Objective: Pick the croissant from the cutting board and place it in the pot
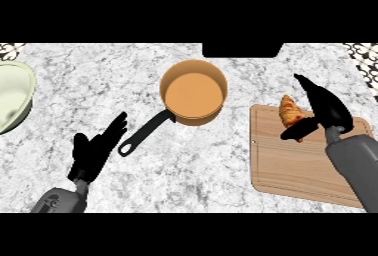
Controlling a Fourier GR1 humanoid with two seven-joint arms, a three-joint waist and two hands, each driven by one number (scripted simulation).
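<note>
A golden-brown croissant [290, 111] lies at the far left corner of the wooden cutting board [295, 165] on the right. My right hand [325, 107] hovers right beside it, fingers straight and pointing away, thumb spread low toward the croissant's near end; it is open and holds nothing. The orange pot [193, 92] with a black handle [145, 133] stands on the counter's middle, to the left of the board. My left hand [94, 152] rests open at the lower left, fingers up, near the handle's end.
A pale green bowl [13, 95] shows at the left edge. A dark block [242, 49] sits at the counter's far edge behind the pot. Marble counter lies between the pot and the board.
</note>
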